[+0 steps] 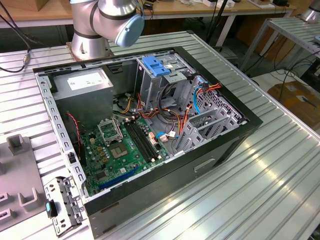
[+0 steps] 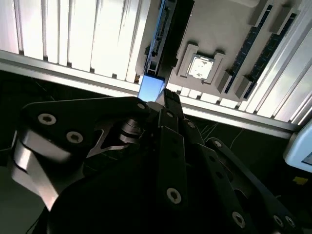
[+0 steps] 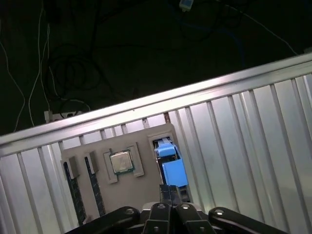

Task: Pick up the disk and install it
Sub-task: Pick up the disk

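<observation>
Ribbed aluminium table (image 3: 234,126), grey tray (image 3: 141,195): gripper (image 3: 169,192) fingers together, tips against blue-framed disk (image 3: 174,171).

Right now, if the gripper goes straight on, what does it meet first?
Probably the disk, standing on edge in the grey tray right ahead of the gripper; depth is unclear, so the two may be touching.

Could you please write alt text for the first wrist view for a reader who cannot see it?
The gripper hangs close by the blue-framed disk, which stands in a slot of a grey tray on a ribbed metal table. The tray also holds a processor chip and two memory sticks.
</observation>
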You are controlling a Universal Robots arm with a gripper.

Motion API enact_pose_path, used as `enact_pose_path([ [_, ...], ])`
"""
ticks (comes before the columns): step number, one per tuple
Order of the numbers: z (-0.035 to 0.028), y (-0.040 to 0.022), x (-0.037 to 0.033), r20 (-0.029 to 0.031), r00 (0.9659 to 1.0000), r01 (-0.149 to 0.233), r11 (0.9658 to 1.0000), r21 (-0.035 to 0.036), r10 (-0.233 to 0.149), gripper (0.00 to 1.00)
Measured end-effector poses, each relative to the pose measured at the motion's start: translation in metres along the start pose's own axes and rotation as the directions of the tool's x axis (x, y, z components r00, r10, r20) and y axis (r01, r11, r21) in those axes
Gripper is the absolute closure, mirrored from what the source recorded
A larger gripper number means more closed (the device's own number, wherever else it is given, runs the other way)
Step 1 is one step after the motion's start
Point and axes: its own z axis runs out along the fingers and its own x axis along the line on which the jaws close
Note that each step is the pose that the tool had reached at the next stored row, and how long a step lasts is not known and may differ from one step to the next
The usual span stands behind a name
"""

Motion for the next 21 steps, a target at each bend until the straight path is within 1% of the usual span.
enact_pose_path([
  [1,0.0009,-0.0001,-0.0001,0.0008,1.0,0.009,1.0,0.003,-0.009,0.89],
  [2,0.0015,-0.0001,-0.0001,0.001,0.9997,0.023,0.9997,0.0036,-0.023,0.89],
  [3,0.0025,0.0,-0.0001,0.0009,0.9981,0.062,0.9981,0.0045,-0.062,0.89],
  [4,0.0034,0.0,-0.0001,0.0008,0.9957,0.092,0.9957,0.0053,-0.092,0.89],
  [5,0.0042,0.0,-0.0001,0.0009,0.994,0.109,0.994,0.0058,-0.109,0.89],
  [6,0.0053,0.0005,0.0,0.0029,0.9925,0.122,0.9925,0.0058,-0.122,0.89],
  [7,0.0062,0.0015,0.0003,0.0072,0.9915,0.13,0.9915,0.0051,-0.13,0.83],
  [8,0.0073,0.0029,0.0008,0.0122,0.9906,0.136,0.9907,0.0047,-0.136,0.83],
  [9,0.0089,0.0044,0.0014,0.0173,0.9893,0.145,0.9895,0.0044,-0.145,0.76],
  [11,0.0117,0.0067,0.0023,0.0243,0.987,0.159,0.9873,0.004,-0.159,0.76],
  [13,0.0136,0.0087,0.003,0.0293,0.9857,0.166,0.9861,0.0036,-0.166,0.75],
  [14,0.0145,0.0088,0.0029,0.0303,0.9856,0.167,0.986,0.0026,-0.167,0.75],
  [15,0.0155,0.0088,0.0029,0.0301,0.9856,0.167,0.986,0.0,-0.167,0.68],
  [16,0.0166,0.0089,0.0029,0.0298,0.9856,0.167,0.986,-0.0033,-0.167,0.68],
  [18,0.0199,0.0089,0.0028,0.0286,0.9856,0.167,0.9858,-0.0155,-0.167,0.68],
  [19,0.021,0.0088,0.0028,0.0281,0.9856,0.167,0.9857,-0.0204,-0.167,0.67],
  [20,0.0226,0.0089,0.0028,0.0278,0.9856,0.167,0.9856,-0.0243,-0.167,0.67],
  [21,0.0244,0.0088,0.003,0.0276,0.9856,0.167,0.9856,-0.0257,-0.167,0.67],
])
